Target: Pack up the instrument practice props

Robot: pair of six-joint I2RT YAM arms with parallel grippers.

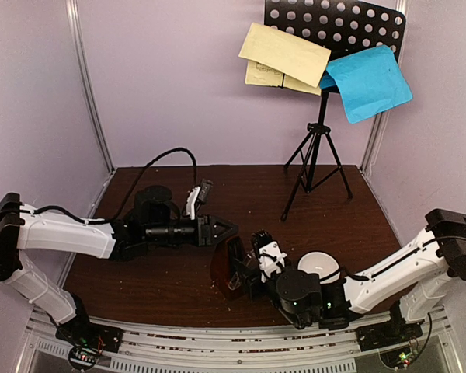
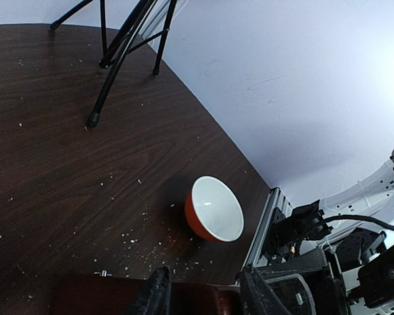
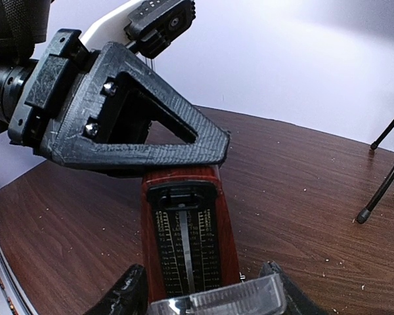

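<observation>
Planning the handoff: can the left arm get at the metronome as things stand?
Probably yes. The left fingers sit at the top of the metronome with nothing between. The right fingers seem to hold the clear cover at its lower front, so only the top looks free.

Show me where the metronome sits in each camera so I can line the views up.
Top external: metronome at low centre, dark red-brown.
Left wrist: metronome only as a brown strip along the bottom edge.
Right wrist: metronome at centre bottom, its scale facing the camera.
Shared landmark: music stand legs, upper right in the top view, top left in the left wrist view, right edge in the right wrist view.
</observation>
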